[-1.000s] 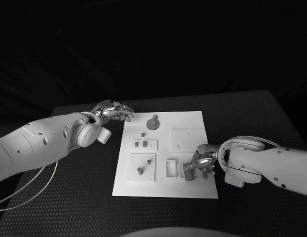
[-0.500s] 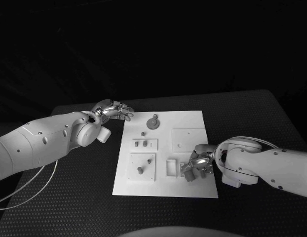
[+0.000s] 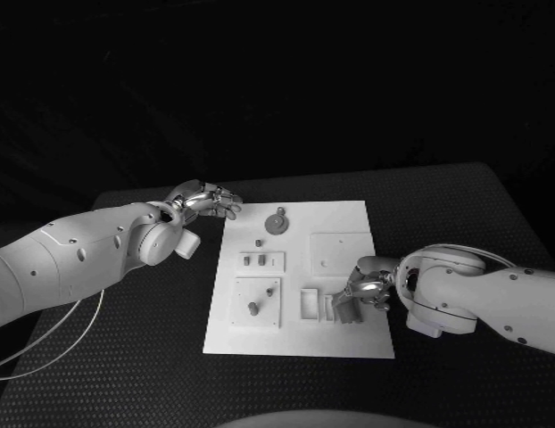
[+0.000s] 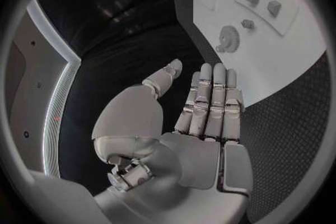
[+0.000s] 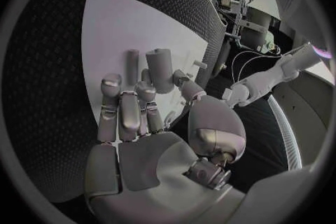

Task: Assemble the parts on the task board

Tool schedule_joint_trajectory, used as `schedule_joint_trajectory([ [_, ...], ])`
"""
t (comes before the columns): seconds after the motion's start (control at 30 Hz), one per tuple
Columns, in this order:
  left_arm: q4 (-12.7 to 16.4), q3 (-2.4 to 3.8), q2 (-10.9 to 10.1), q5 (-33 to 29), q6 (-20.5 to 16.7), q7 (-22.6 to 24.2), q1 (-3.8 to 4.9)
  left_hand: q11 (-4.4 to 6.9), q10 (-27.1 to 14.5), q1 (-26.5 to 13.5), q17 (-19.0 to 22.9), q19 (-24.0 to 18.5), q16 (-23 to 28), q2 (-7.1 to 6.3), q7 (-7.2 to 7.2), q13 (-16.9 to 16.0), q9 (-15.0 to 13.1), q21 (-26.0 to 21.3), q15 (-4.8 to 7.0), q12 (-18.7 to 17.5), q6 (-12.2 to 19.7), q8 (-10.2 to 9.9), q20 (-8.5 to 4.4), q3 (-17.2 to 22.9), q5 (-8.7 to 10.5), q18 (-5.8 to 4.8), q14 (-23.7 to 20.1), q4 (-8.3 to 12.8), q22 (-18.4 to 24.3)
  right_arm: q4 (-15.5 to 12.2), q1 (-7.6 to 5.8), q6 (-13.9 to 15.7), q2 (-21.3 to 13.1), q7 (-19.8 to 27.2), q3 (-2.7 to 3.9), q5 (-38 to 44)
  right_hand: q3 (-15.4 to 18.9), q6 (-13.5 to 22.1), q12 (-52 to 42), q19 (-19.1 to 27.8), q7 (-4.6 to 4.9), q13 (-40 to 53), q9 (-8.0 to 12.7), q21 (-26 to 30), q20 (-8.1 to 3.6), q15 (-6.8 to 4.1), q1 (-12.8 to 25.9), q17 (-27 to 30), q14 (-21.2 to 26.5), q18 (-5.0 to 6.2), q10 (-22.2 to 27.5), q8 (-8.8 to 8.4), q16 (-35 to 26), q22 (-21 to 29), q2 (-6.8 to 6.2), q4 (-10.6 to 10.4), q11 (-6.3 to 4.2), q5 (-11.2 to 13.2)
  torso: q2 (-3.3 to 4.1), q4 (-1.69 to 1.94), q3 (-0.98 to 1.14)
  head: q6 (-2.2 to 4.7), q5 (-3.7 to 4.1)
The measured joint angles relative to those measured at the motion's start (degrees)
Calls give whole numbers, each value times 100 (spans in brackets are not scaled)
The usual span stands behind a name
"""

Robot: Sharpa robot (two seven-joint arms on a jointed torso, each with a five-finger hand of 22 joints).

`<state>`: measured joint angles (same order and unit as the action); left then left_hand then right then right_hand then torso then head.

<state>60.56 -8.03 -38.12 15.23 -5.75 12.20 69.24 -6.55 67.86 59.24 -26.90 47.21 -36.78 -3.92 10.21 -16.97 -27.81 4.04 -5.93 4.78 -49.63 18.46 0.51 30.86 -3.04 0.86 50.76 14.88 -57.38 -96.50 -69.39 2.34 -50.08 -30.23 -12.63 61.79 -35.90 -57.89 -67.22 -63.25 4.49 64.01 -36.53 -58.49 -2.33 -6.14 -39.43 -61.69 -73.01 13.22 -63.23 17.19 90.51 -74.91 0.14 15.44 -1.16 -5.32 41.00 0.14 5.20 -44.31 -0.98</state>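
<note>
The white task board [image 3: 350, 212] lies mid-table. On it are a round gear-like part [image 3: 275, 223], two small blocks [image 3: 254, 260], a peg [image 3: 253, 308] and an open slot frame [image 3: 310, 305]. My right hand [image 3: 368, 292] is low over the board's near right part. Its thumb and a finger [image 5: 144, 91] pinch a grey cylinder part [image 5: 159, 69] above the board [image 5: 119, 22]; the same part [image 3: 342, 309] shows just left of the hand. My left hand [image 3: 207, 200] hovers beside the board's far left corner, fingers [image 4: 210, 95] extended, holding nothing.
A raised square plate [image 3: 342, 250] sits on the board just beyond my right hand. A thinner grey peg [image 5: 133, 61] stands next to the cylinder. The black table [image 3: 458, 205] surrounds the board on all sides.
My right hand has shifted slightly over the board's near right part, and one grey piece now shows beside it instead of two. The left hand has not moved.
</note>
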Motion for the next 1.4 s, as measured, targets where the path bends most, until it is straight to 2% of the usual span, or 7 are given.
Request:
schedule_joint_trajectory([
  [0.17, 0, 0, 1, 0, -1, -2, 0, 0, 0, 0, 0, 0, 0, 0, 0, 0, 0, 0, 0, 0, 0, 0, 0, 0, 0, 0, 0, 0, 0, -38, -125, 50, 5, -30, 0, -19, 7, -24, 0, -1, -21, -1, -1, 0, 1, -10, 28, -20, -10, 0, -26, 1, 0, 0, 28, 7, -7, 0, 0, 1, -1, 3, 10],
  [0.43, 1, 0, 0, -1, -2, -5, 0, 0, 0, 0, -6, 0, 0, 0, 0, 0, 0, 0, 0, 0, 0, 0, 0, 0, 0, 0, 0, 0, 5, -11, -146, 150, 88, -48, 0, -202, -18, -58, -21, -33, -35, -1, -1, -20, -9, -30, 27, -50, -32, 0, -57, 1, 0, 0, 27, -18, -17, 0, 0, 5, -2, 7, 8],
  [0.7, 4, 0, 10, -1, -3, -9, 1, 0, 0, 0, -11, 0, 0, 0, 0, 0, 0, 0, 0, 0, 0, 0, 0, 0, 0, 0, 0, 0, 5, 255, -156, 201, 452, -74, -5, -550, -41, -91, -21, -43, -52, -1, -1, -20, 0, -38, 63, -39, -41, 0, -79, -2, 0, 0, 63, -43, -36, 6, 2, 3, -3, 4, 10],
  [0.77, 5, 0, 13, -1, -3, -11, 1, 0, 0, 0, -11, 0, 0, 0, 0, 0, 0, 0, 0, 0, 0, 0, 0, 0, 0, 0, 0, 0, 5, 322, -156, 203, 545, -78, -18, -615, -41, -91, -21, -44, -51, 4, 0, -20, 1, -39, 63, -32, -42, 0, -87, -3, 0, 0, 63, -44, -28, 6, 3, 3, -3, 3, 15],
  [0.87, 6, 0, 16, -1, -3, -12, 1, 0, 0, 0, -12, 0, 6, 0, 0, 0, -1, 0, 0, 0, 0, 0, 0, 0, 0, 0, 0, 0, 5, 406, -160, 209, 672, -82, -105, -704, -47, -91, -21, -52, -51, 18, 1, -20, 9, -40, 63, -32, -43, 0, -88, -7, 0, 0, 63, -85, -28, 23, 3, 3, -3, -3, 23],
  [0.93, 6, 0, 19, -1, -2, -13, 1, 0, 0, 0, -16, 0, 22, 0, 0, 0, -1, 0, 0, 0, 0, 0, 0, 0, 0, -1, 0, 0, 5, 458, -153, 209, 726, -86, -133, -744, -48, -92, -21, -52, -51, 19, 17, -20, 9, -40, 63, -33, -44, 0, -88, -7, 0, 0, 63, -86, -28, 23, 3, 5, -3, -13, 27],
  [1.4, 3, 0, 21, -2, -1, -23, 1, 0, 0, 0, -22, 0, 23, 0, 0, 0, -1, 0, 0, 0, 0, 0, 0, 0, 0, -1, 0, 0, 9, 620, -103, 202, 920, -73, -141, -863, -56, -113, -20, -53, -36, 27, 42, -20, 11, -51, 103, -15, -74, 0, -107, -24, 0, 0, 99, -188, -8, 5, 2, 9, 1, -53, 1],
])
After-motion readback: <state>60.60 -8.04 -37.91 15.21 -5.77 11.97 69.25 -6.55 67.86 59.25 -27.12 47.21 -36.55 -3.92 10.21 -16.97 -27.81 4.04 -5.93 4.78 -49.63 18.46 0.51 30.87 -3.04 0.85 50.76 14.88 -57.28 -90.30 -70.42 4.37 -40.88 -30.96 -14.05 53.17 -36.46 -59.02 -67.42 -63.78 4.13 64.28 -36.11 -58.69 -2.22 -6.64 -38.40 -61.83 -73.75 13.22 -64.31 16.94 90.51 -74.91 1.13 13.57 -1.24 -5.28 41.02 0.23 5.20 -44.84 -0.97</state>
